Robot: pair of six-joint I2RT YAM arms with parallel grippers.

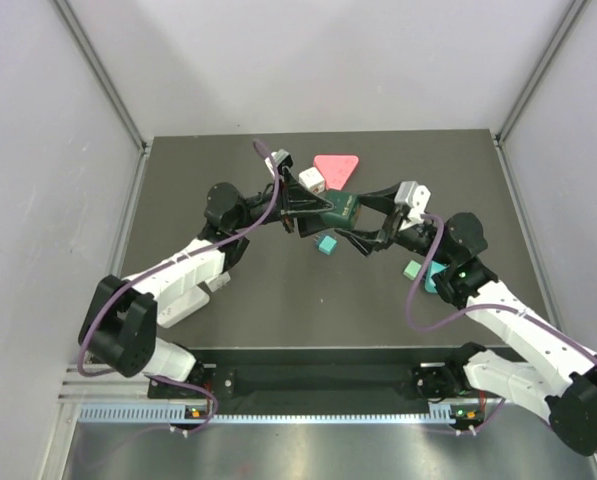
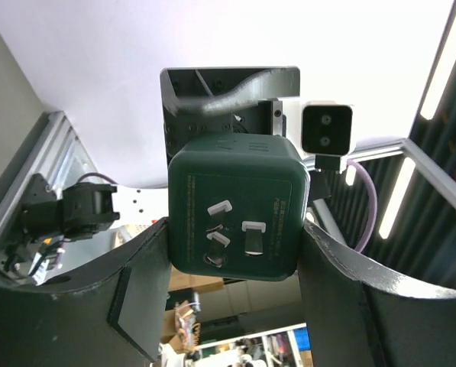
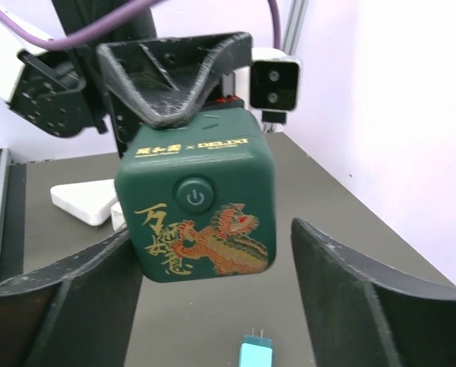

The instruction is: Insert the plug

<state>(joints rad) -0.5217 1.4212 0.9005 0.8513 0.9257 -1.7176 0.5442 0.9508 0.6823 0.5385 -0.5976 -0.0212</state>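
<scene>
- green socket cube is held up off the table, mid-scene, between the two arms
- left gripper: fingers clamped on two opposite sides of the cube, slotted socket face toward its own wrist camera
- right gripper: fingers spread wide either side of the cube and not gripping; clear gap on one side, contact on the other side can't be told
- power-button face with the gold dragon print points toward the right wrist camera
- teal plug lies on the table under the cube, two prongs showing, untouched
- white adapter and pink triangle lie at the far side, just behind the grippers
- judgement: the cube is a rigid plastic shell, smooth and a bit slippery, with some weight; flat sides suit a two-finger pinch, keep the socket face uncovered
- judgement: the plug is small, light, hard plastic; take it by the body sides with the prongs left free; the prongs are thin, so a skewed push could bend them or jam
- judgement: the plug is not yet picked up; insertion will need firm counter-hold on the cube or it slides in the grip
</scene>
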